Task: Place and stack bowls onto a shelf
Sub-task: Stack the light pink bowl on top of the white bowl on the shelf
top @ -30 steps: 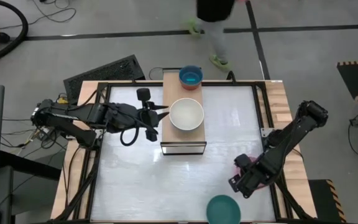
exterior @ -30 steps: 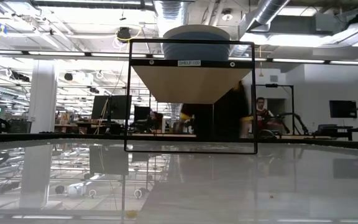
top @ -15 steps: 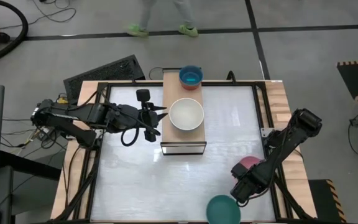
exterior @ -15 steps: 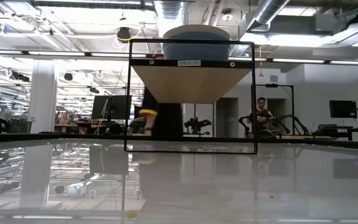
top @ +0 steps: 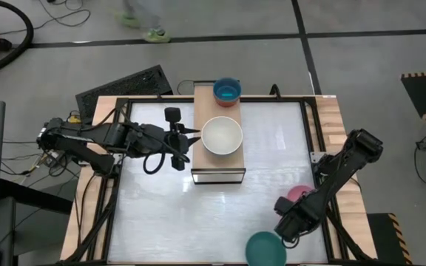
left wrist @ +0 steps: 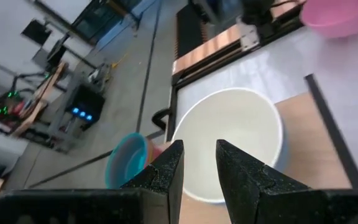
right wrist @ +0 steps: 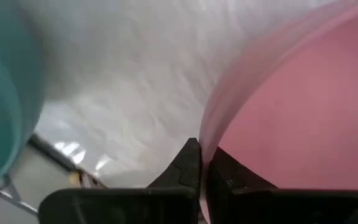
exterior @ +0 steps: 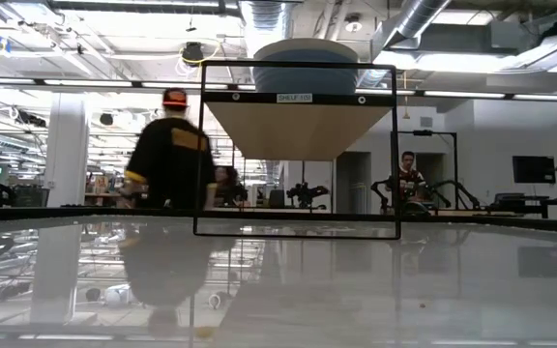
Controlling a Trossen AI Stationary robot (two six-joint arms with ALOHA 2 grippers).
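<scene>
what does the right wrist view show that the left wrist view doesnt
Only the right wrist view shows the right gripper, its fingers shut on the rim of the pink bowl, and the edge of the dark green bowl close by.

Only the left wrist view shows the left gripper facing the pale bowl on the shelf, with the cyan bowl beyond it.

Both show the pink bowl, small and far off in the left wrist view, and the white table.
</scene>
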